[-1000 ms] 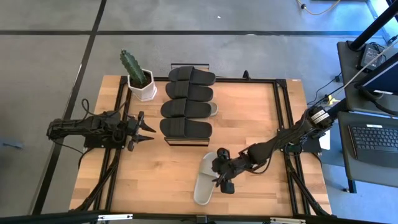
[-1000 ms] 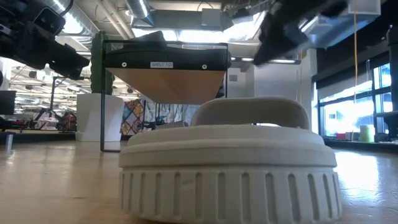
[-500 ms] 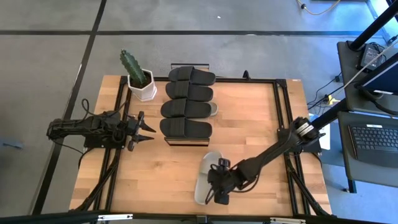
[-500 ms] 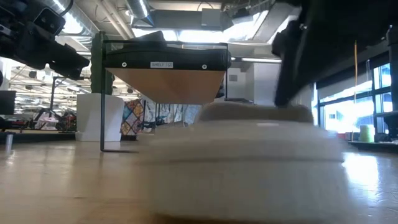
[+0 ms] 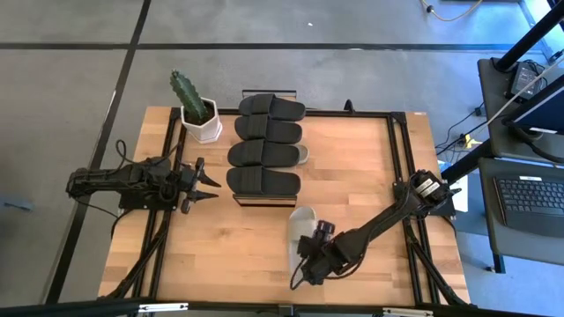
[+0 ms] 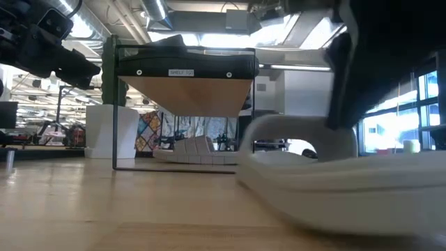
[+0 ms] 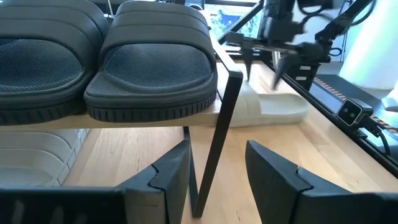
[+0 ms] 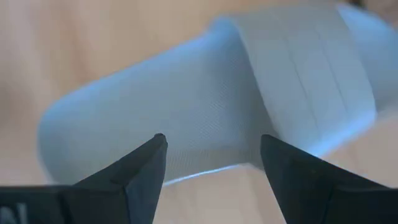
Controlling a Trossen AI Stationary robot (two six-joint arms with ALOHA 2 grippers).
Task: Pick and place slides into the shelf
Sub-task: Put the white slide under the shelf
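while the left arm waits at the table's left side, the right arm works near the front edge.

right gripper (image 5: 308, 262): low over the table near the front edge, right above the heel half of the light grey-beige slide (image 5: 302, 229); fingers (image 8: 134, 168) spread apart with the slide's footbed showing in the gap between them. whether they touch the slide cannot be told.

light grey-beige slide: lies on the wooden table (image 5: 352, 167) in front of the shelf, toe end pointing toward it, apart from the shelf. in the low view it looks tipped, one end nearer the table than the other (image 6: 334, 181).

left gripper (image 5: 201, 185): hovers just beside the left end of the shelf, fingers (image 7: 168, 174) parted with nothing between them, pointing at the shelf's dark corner post (image 7: 214, 143).

shelf (image 6: 182, 94): low box with a light wood plank and dark frame, standing at the back middle of the table.

black slides (image 5: 264, 154): four lie side by side across the shelf's top, filling it.

second grey-beige slide (image 6: 195, 155): on the table under the shelf; one end pokes out at the shelf's right side in the high view (image 5: 302, 155).

cactus pot (image 5: 201, 123): white, with a green cactus, just beside the shelf's back left corner.
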